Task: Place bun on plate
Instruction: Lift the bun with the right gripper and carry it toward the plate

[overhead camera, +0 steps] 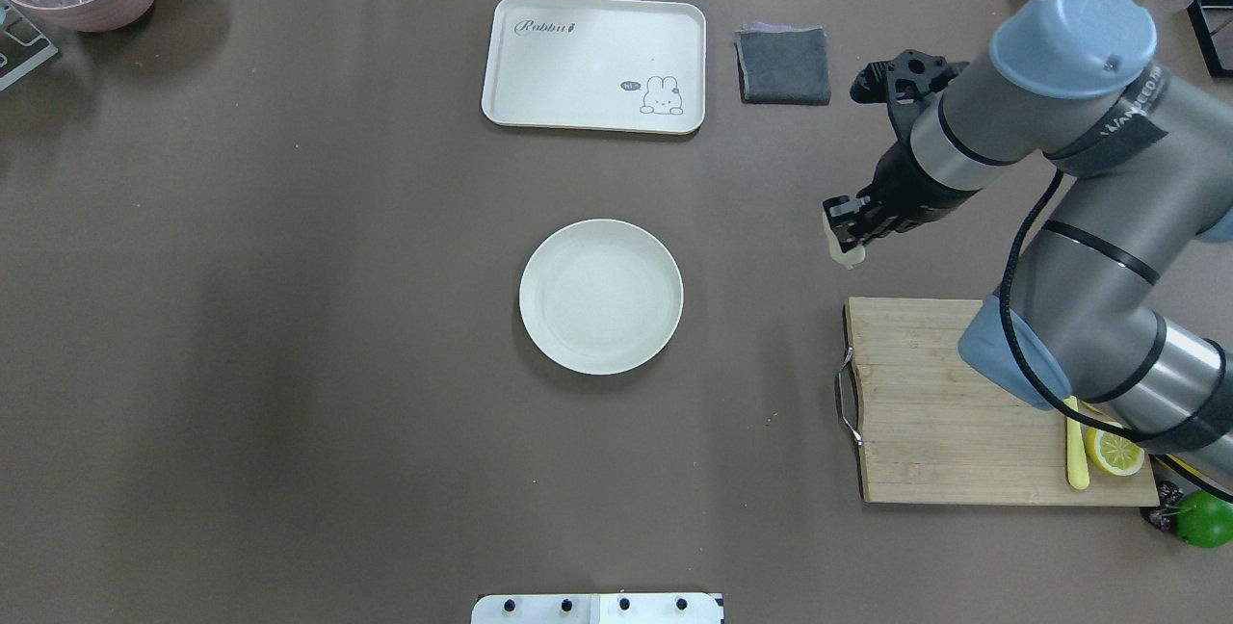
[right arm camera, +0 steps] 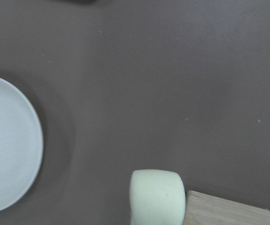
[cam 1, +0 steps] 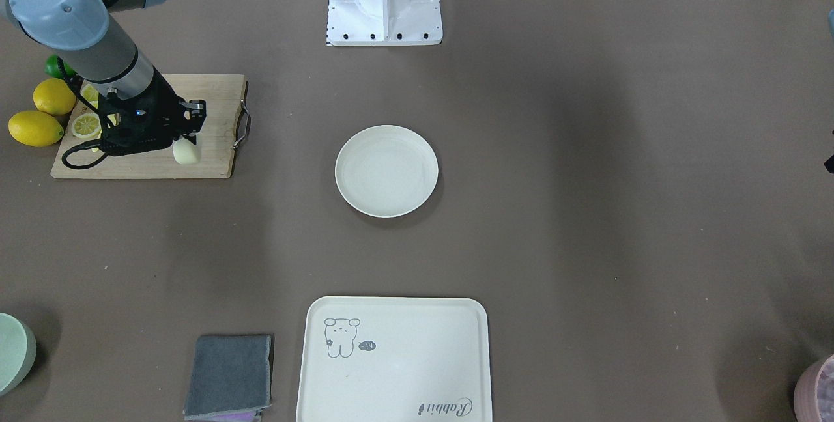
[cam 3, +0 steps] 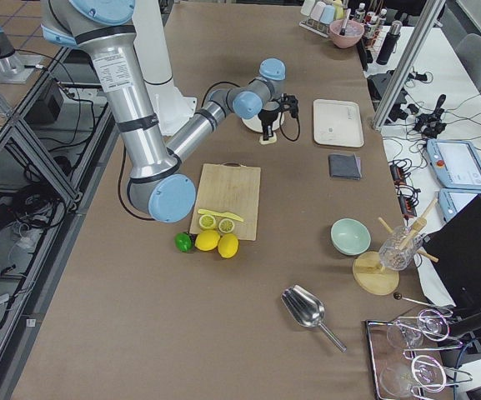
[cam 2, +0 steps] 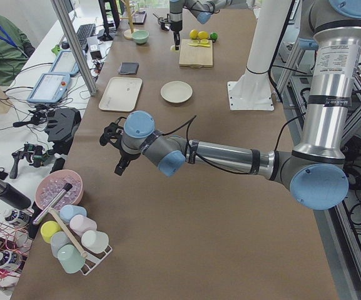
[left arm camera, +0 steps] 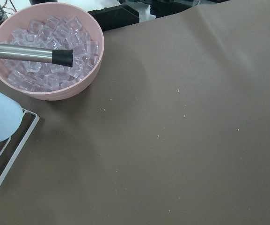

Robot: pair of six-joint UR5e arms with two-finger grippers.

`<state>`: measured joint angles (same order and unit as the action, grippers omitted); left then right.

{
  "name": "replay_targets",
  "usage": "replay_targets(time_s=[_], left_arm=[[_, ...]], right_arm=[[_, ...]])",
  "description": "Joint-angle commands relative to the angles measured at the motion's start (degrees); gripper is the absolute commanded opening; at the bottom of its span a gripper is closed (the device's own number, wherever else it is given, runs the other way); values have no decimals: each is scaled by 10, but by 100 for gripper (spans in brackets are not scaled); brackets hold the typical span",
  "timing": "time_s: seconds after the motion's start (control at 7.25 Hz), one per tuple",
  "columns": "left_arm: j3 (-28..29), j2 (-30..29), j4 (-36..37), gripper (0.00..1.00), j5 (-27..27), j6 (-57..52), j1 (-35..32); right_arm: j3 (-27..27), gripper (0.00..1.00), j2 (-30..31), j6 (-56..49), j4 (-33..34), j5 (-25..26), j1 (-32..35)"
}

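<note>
while the right gripper [overhead camera: 846, 239] pinches the bun [overhead camera: 849, 255], lifted by a corner of the board [overhead camera: 939, 393], the plate [overhead camera: 601, 297] sits well apart at mid-table. lemons [cam 1: 45, 112] lie beside the board; a tray [overhead camera: 578, 65] and a cloth [overhead camera: 784, 65] lie past the plate. the left gripper [cam 2: 119, 167] is empty above the table, but i cannot tell how far open or closed it stands.

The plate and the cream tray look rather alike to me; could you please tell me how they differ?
The plate is round; the tray is rectangular with rounded corners. The plate is plain; the tray bears an animal drawing and the word Rabbit. The plate is smaller than the tray and lies nearer the robot's base. Both are off-white, rimmed and empty.
</note>
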<state>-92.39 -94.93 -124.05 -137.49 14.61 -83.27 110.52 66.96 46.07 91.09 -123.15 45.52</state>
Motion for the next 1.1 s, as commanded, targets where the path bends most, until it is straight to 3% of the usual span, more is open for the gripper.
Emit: replay_targets(time_s=[0.0, 0.28, 0.55, 0.97], left_arm=[[-20, 24, -8, 98, -3, 0, -3], [-27, 22, -8, 98, -3, 7, -19], [-31, 23, -8, 98, -3, 8, -20], [-27, 23, -7, 98, -2, 9, -20]], right_arm=[[-30, 0, -95, 1, 0, 26, -33], [-70, 0, -140, 1, -31, 77, -87], [-185, 0, -145, 2, -193, 94, -117], [-207, 0, -162, 1, -212, 99, -138]])
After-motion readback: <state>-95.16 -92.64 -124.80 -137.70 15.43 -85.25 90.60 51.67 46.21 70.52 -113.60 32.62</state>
